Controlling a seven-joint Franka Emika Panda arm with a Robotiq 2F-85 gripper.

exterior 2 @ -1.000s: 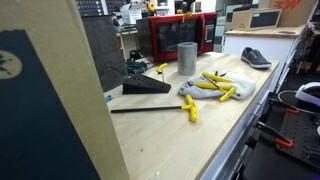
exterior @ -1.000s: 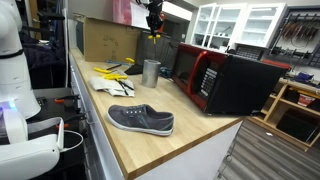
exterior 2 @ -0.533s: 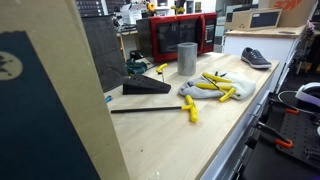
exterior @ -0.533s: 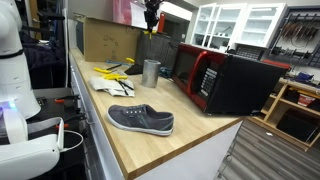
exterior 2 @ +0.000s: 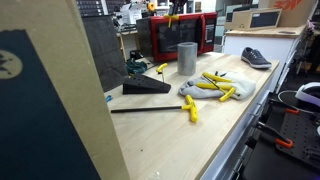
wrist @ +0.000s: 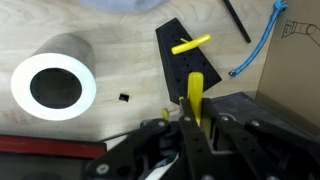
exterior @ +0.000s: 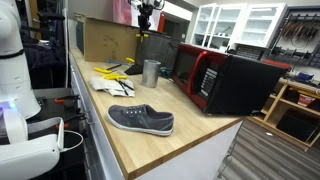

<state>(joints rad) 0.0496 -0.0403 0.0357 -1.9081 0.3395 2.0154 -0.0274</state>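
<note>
My gripper [exterior: 143, 20] hangs high above the wooden counter [exterior: 120, 135], shut on a yellow-handled tool [exterior: 140, 34]. The wrist view shows the tool [wrist: 195, 92] clamped between the fingers [wrist: 190, 122]. Straight below lies a black wedge-shaped holder [wrist: 185, 65] with another yellow tool [wrist: 190, 45] stuck in it. A grey metal cup [wrist: 55, 88] stands upright beside the holder and also shows in both exterior views [exterior: 151, 71] [exterior 2: 187, 58]. In an exterior view the gripper [exterior 2: 172, 10] is near the top edge.
A pile of yellow tools on a grey cloth [exterior 2: 215, 87], a loose yellow tool [exterior 2: 190, 108] and a black rod [exterior 2: 150, 109] lie on the counter. A grey shoe [exterior: 141, 120], a red microwave [exterior: 215, 78], a cardboard box [exterior: 105, 40] and a blue cable [wrist: 262, 45] are nearby.
My gripper has moved with the yellow tool away from the microwave side, towards the cardboard box, and slightly lower. Nothing on the counter has moved.
</note>
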